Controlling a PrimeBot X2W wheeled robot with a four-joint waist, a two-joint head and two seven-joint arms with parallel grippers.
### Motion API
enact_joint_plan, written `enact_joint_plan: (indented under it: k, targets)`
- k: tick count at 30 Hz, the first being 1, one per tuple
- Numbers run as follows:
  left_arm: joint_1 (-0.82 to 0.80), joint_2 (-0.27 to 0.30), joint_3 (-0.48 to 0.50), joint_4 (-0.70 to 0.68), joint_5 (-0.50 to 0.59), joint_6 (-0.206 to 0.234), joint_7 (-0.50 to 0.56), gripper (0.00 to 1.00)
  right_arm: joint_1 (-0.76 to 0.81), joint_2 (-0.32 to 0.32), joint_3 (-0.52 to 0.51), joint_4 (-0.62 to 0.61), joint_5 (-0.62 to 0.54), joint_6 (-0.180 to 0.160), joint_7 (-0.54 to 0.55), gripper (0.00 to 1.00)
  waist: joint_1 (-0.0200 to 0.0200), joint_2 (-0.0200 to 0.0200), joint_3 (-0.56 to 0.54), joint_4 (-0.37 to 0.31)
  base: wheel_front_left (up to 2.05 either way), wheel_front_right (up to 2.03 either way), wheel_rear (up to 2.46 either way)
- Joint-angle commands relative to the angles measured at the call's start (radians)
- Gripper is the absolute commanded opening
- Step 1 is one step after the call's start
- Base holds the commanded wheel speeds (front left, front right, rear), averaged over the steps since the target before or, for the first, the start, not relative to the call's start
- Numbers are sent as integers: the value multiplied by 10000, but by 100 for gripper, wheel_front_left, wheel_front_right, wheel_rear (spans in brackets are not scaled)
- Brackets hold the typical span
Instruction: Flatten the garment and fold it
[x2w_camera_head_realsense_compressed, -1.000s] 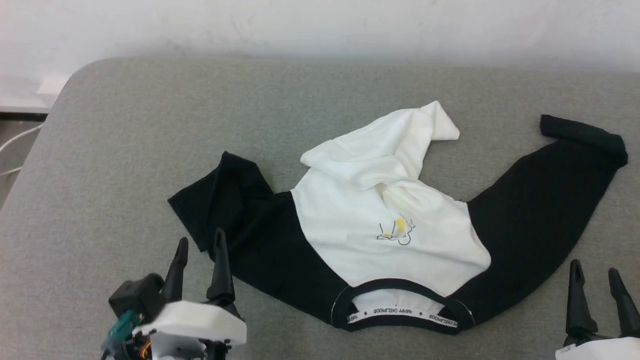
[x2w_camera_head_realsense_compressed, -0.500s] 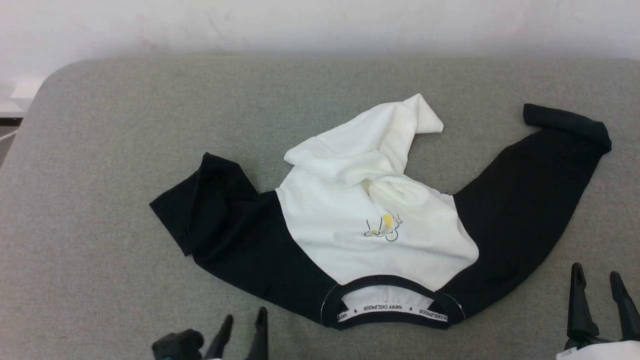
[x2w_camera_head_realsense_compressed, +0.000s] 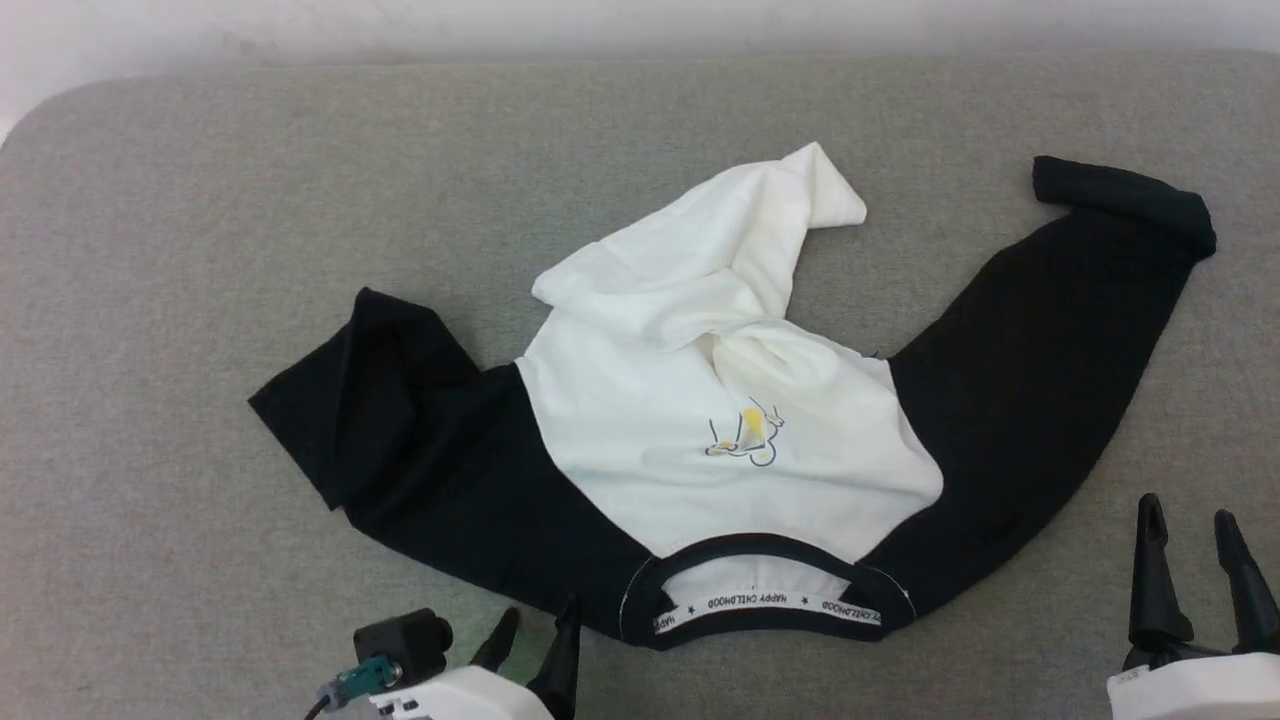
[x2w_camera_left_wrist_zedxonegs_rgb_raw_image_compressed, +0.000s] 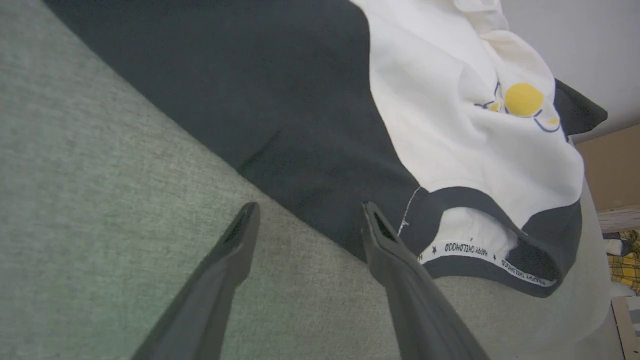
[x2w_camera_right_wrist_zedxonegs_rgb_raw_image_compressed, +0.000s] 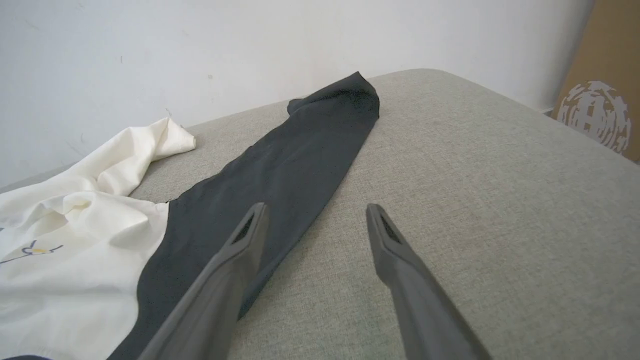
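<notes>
The left hand (x2w_camera_head_realsense_compressed: 540, 625) has moved since a second ago. Then it stood beside the end of the left sleeve (x2w_camera_head_realsense_compressed: 370, 420); now it sits low at the bench's near edge, just beside the collar (x2w_camera_head_realsense_compressed: 760, 600). Its two dark fingers are spread wide and hold nothing. In the left wrist view one finger (x2w_camera_left_wrist_zedxonegs_rgb_raw_image_compressed: 400, 260) reaches the black shoulder cloth next to the collar; whether it touches is unclear.

The right hand (x2w_camera_head_realsense_compressed: 1186, 510) has kept its place near the bench's near right corner, fingers spread and empty, just off the right sleeve (x2w_camera_head_realsense_compressed: 1050, 360). The camera has shifted, but the garment (x2w_camera_head_realsense_compressed: 700, 400) lies as before. It is mid-bench with the collar toward the near edge, the black sleeves spread to either side and the white body bunched and twisted toward the far edge.

The bench (x2w_camera_head_realsense_compressed: 200, 250) is padded, covered in grey woven fabric, with rounded corners. A plain white wall (x2w_camera_right_wrist_zedxonegs_rgb_raw_image_compressed: 200, 50) runs behind its far edge. In the right wrist view, a brown cardboard panel (x2w_camera_right_wrist_zedxonegs_rgb_raw_image_compressed: 600, 65) with a pale printed mark stands beyond the bench's corner.
</notes>
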Motion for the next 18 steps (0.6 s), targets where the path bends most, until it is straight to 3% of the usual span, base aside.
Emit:
enact_joint_plan:
  k: [1,11,18]
  targets:
    - [-212,-32,17,137,-67,-91,-88,100,-123,5,-17,5,3,-7,-49,100,-1,-1,65,-112,0,0,0]
    - [-875,-169,193,1197,-532,-325,-399,100,-158,5,-27,-37,-88,-7,-49,100,-1,-1,69,-371,0,0,0]
    - [-1301,180,-206,1639,152,-258,-386,100,-165,5,-97,-56,-124,-7,-49,100,-1,-1,122,-419,0,0,0]
